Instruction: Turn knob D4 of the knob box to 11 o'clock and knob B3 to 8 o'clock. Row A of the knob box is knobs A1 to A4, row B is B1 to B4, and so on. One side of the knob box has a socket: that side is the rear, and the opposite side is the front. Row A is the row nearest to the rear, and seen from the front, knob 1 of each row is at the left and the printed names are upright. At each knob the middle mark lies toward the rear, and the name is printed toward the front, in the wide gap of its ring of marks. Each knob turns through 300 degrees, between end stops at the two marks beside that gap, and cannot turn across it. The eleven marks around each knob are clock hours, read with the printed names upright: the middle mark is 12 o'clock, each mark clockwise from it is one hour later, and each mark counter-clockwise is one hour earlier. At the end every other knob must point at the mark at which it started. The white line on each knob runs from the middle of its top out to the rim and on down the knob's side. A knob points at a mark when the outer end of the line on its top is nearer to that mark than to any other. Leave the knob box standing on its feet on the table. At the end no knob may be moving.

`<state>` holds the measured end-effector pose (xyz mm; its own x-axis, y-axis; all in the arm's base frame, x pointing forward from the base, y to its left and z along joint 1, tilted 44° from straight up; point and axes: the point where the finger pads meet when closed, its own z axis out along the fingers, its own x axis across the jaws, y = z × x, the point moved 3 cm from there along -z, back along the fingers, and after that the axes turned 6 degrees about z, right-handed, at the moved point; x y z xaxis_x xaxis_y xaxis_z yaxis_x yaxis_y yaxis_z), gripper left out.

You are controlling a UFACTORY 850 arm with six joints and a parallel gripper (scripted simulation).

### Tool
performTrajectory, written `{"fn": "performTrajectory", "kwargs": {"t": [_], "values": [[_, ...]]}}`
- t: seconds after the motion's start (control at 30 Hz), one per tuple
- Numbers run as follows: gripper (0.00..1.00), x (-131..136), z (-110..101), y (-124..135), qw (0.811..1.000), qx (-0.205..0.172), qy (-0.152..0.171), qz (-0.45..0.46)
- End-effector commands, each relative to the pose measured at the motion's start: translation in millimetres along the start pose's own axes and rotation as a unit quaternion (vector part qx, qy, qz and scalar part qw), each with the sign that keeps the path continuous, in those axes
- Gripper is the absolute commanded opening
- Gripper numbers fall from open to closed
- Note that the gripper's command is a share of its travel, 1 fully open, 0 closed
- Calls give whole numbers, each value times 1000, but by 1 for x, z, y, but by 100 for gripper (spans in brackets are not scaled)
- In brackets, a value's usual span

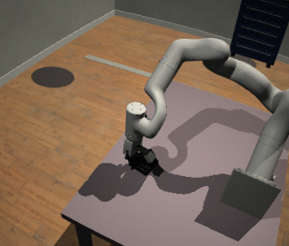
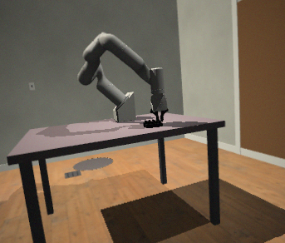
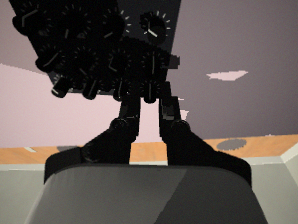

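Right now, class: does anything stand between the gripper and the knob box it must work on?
Nothing visible does. The gripper is already at the knob box, its fingers straddling a knob in the nearest row. Which knob cannot be read here.
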<state>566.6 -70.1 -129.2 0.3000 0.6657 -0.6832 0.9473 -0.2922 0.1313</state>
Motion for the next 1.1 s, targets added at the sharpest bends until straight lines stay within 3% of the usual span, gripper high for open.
{"fn": "performTrajectory", "kwargs": {"t": [0.0,0.23,0.67,1.07], "values": [[19,0,-1,1,1000,-1,0,0],[19,0,-5,1,1000,-1,0,0],[19,0,-35,1,1000,-1,0,0],[19,0,-37,1,1000,-1,0,0]]}}
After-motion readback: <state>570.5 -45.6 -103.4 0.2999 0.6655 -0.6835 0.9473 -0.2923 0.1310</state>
